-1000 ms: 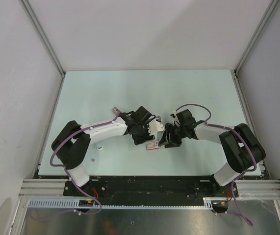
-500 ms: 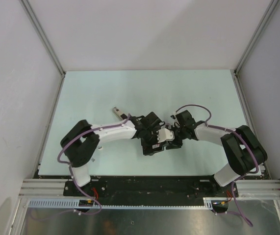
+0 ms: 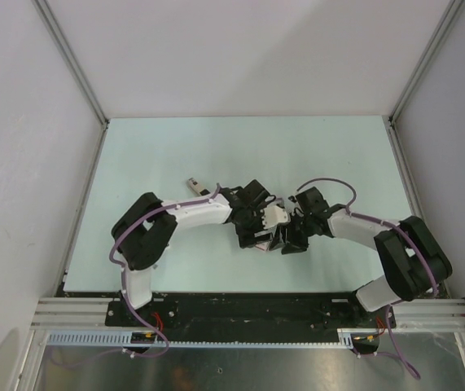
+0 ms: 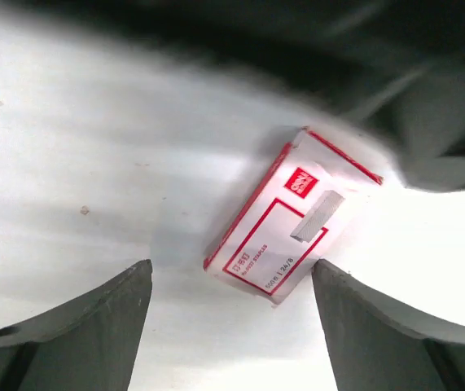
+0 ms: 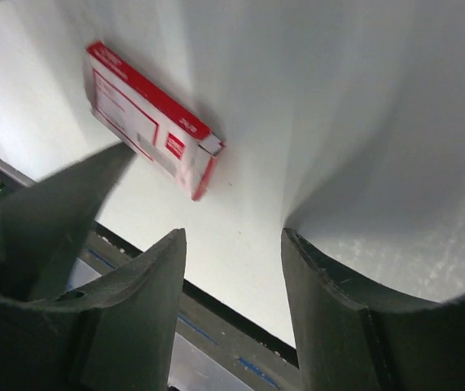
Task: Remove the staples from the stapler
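A white staple box with red trim (image 4: pixel 285 220) lies flat on the table, with a short silver strip of staples (image 4: pixel 316 216) printed on its top. My left gripper (image 4: pixel 232 275) hangs just above it, jaws wide open and empty. The box also shows in the right wrist view (image 5: pixel 146 122). My right gripper (image 5: pixel 232 240) is open and empty beside the box, over bare table. In the top view both grippers, left (image 3: pixel 255 235) and right (image 3: pixel 287 241), meet over the box, which is mostly hidden. No stapler shows clearly.
A small grey and dark object (image 3: pixel 193 185) lies behind the left arm; I cannot tell what it is. The table's front edge and metal rail (image 5: pixel 216 314) run close below the right gripper. A dark wedge (image 5: pixel 45 212) reaches in from the left beside the box.
The left arm has swung right and forward, bringing its gripper over the staple box beside the right gripper. The right gripper has shifted slightly toward the front edge.
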Robot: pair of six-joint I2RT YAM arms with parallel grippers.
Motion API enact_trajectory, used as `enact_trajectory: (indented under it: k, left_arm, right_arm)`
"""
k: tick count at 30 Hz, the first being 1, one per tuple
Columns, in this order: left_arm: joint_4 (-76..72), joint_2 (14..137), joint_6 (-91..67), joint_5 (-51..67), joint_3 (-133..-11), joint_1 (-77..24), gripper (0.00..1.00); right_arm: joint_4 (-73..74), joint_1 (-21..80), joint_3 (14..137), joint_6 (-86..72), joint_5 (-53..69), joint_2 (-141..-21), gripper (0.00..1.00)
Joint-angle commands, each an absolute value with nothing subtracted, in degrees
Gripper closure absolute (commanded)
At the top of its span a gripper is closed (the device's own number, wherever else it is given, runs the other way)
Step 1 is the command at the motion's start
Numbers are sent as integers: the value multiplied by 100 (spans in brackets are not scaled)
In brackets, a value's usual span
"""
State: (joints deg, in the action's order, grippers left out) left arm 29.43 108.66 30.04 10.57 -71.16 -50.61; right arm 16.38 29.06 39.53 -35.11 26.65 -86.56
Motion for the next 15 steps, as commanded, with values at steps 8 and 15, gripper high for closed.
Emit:
enact_trajectory:
  k: [8, 15]
  left_arm:
    - [3070, 9111, 2548, 904, -6764, -4798, 9]
    - [3697, 7456, 2072, 474, -6919, -4399, 1]
  right_arm:
    - [2125, 2422, 3821, -3290, 2570, -7965, 38]
    - [1768, 2366, 4299, -3233, 2311, -7584, 2]
